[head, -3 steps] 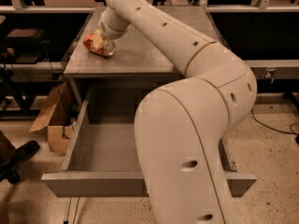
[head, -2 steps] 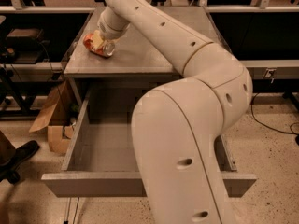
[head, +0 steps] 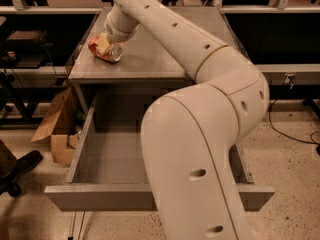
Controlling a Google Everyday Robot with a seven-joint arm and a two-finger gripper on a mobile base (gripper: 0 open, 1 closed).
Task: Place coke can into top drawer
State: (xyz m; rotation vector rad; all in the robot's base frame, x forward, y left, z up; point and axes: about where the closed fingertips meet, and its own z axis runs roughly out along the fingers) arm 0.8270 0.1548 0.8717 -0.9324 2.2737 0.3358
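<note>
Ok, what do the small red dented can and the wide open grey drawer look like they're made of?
The red coke can: thin painted metal, probably aluminium; silver end, dented side. The top drawer: matte grey, painted metal or laminate, can't tell which. The gripper is at the can on the cabinet top.

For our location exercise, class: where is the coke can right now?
In the camera view, the coke can lies near the front left corner of the cabinet top, at the gripper, above the open top drawer.
</note>
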